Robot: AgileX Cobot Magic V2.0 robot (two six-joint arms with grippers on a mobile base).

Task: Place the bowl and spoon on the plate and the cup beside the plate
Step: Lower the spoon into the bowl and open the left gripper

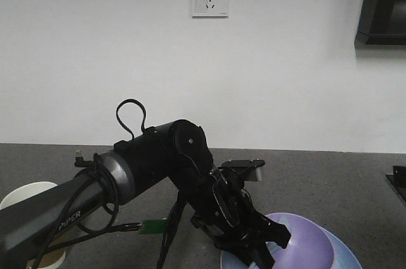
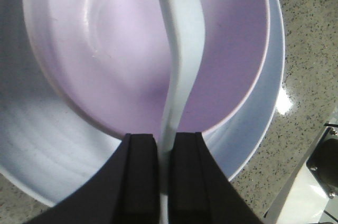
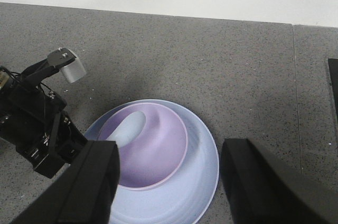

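The lavender bowl [image 3: 158, 155] sits inside the pale blue plate [image 3: 198, 182] on the grey counter. The spoon [image 2: 182, 49] reaches into the bowl, its scoop [image 3: 129, 128] lying against the bowl's left inner side. My left gripper [image 2: 163, 140] is shut on the spoon's handle, low at the plate's left side [image 1: 263, 247]. My right gripper [image 3: 169, 155] hovers open above the bowl and plate, with nothing between its fingers. The cup [image 1: 25, 194] stands at the counter's far left, partly hidden behind the left arm.
The left arm [image 1: 152, 161] and its cables stretch from the lower left across to the plate. A white wall lies behind the counter. A dark object [image 1: 396, 183] sits at the counter's right edge.
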